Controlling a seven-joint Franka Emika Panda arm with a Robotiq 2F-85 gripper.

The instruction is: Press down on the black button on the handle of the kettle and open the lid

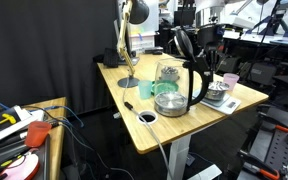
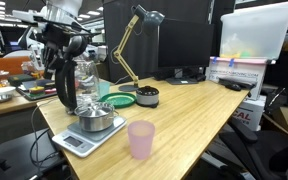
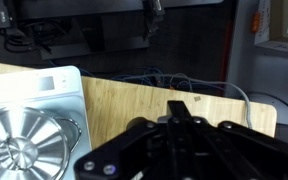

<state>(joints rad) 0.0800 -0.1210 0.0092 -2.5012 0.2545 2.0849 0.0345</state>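
The clear glass kettle [image 1: 170,82] [image 2: 82,82] stands on the wooden table, with its black loop handle [image 1: 197,85] [image 2: 61,88] on one side. Its dark lid [image 1: 169,66] [image 2: 84,62] stands open. The black button is too small to make out. My gripper [image 1: 190,58] [image 2: 64,62] hangs beside the handle, very close to it or touching it. In the wrist view the gripper [image 3: 180,108] fills the bottom, its fingers together in a point; the kettle is hidden beneath it.
A scale with a metal bowl [image 1: 219,93] [image 2: 94,122] [image 3: 24,140] sits beside the kettle. A pink cup [image 1: 230,79] [image 2: 141,138], a green plate [image 1: 149,88] [image 2: 119,100], a desk lamp [image 1: 129,40] [image 2: 134,40] and a table grommet [image 1: 147,117] are nearby.
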